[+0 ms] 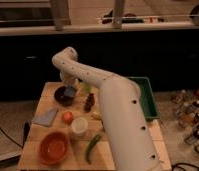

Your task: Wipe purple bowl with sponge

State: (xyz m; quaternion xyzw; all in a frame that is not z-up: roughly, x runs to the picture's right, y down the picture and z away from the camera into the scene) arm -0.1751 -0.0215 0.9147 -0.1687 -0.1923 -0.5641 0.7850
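Arm (118, 115) crosses table (73, 157) from 5 to 11 o'clock; purple bowl (61, 96) at table's 11 o'clock, probably rigid, light, may slide; gripper (68, 86) over it, grip state cannot tell; sponge (70, 92) at tip, likely soft, pinch sides; table edges near at 9, 12; bottle (88, 102) at 4.

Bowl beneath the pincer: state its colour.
Dark purple-maroon, in the camera view; the pincer sits just above the bowl, at the sponge.
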